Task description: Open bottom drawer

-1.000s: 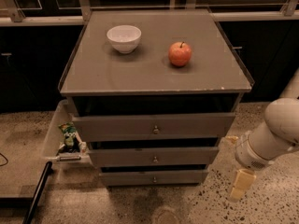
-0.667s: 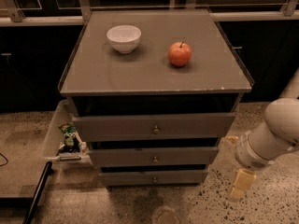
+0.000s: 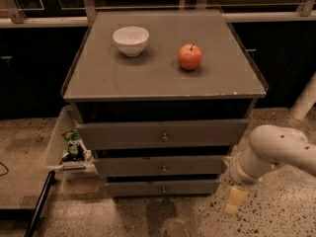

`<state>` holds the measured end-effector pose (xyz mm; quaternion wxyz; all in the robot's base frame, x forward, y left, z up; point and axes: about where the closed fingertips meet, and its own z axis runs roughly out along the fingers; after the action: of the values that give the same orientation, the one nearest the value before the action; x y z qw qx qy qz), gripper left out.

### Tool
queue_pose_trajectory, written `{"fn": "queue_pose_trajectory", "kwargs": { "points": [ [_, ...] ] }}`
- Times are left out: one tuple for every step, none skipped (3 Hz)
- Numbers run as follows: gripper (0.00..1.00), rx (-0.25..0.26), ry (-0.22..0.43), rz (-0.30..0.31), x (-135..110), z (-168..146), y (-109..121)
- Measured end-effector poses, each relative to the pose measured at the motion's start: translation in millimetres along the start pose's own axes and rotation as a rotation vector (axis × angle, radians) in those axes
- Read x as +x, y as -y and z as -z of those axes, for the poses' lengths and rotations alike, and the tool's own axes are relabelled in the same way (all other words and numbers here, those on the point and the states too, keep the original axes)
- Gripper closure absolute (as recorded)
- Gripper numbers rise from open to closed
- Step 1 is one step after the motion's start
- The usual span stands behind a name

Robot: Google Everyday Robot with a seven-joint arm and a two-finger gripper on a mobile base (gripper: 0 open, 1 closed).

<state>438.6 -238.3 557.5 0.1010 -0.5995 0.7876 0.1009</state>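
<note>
Floor: speckled stone runs across the foreground; the hand [image 3: 236,200] hangs just above it, low on the right.
Hand: a pale block at the end of the white arm [image 3: 276,149], pointing down and holding nothing. It is spread wide.
Bottom drawer: the bottom drawer [image 3: 138,187] is the lowest and narrowest grey front in the table [image 3: 148,80], close to the floor, and it looks pushed in.
Knob: a small round knob [image 3: 163,189] sits at the centre of that front.
Key relation: the knob lies to the left of the hand at nearly the same height, past the drawer's right end. The front's long axis runs left to right, so the pull would come straight out towards the camera.
Next move, as a judgement: the hand must travel left and turn to face the front before it can take the knob.
Above: the middle drawer [image 3: 128,167], then the top drawer [image 3: 123,134].
Left side: a clear bin [image 3: 55,147] holding a green packet [image 3: 73,144].
Table top: a red apple [image 3: 190,57], then a white bowl [image 3: 131,39] farther back.
</note>
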Motion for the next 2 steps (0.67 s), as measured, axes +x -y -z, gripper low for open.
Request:
{"fn": "queue_pose_trajectory", "kwargs": {
  "points": [
    [0.0, 0.038, -0.003, 0.065, 13, -70, 8],
    [0.0, 0.083, 0.041, 0.101, 28, -119, 26]
  ]
}}
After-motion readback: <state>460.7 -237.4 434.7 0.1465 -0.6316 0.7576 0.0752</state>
